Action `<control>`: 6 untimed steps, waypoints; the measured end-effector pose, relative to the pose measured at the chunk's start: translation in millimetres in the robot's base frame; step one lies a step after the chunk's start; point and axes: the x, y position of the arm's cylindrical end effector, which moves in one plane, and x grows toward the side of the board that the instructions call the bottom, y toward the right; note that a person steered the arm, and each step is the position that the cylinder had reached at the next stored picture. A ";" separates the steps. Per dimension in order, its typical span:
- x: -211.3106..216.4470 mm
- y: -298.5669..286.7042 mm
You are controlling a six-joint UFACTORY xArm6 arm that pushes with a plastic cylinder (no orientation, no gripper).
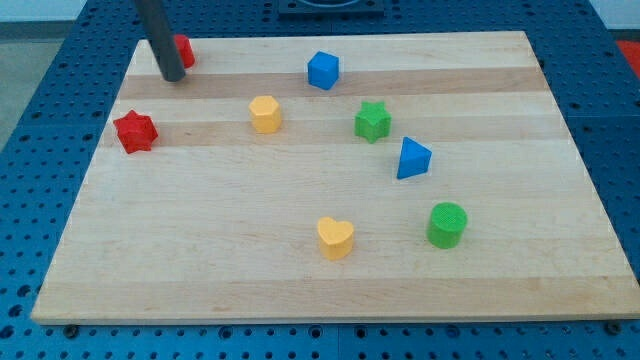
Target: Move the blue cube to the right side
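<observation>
Moving near the view's top left corner of the wooden board (300, 270): my tip (172, 77), a bare rod end with nothing to open, close or grip. Just to its right and partly hidden behind the rod, a red block (183, 49), shape unclear. Below and left of my tip, a red star (135, 131). Well off to the right, near the top edge, the blue cube (323, 70). Nearer, lower right, a yellow hexagonal block (265, 114). Beyond, a green star (372, 121), a blue pyramid-like block (412, 159), a green cylinder (446, 224), a yellow heart (335, 238).
</observation>
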 end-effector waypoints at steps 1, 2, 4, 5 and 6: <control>-8.3 42.2; -16.8 93.9; 18.0 224.8; 56.8 273.2; 63.6 303.4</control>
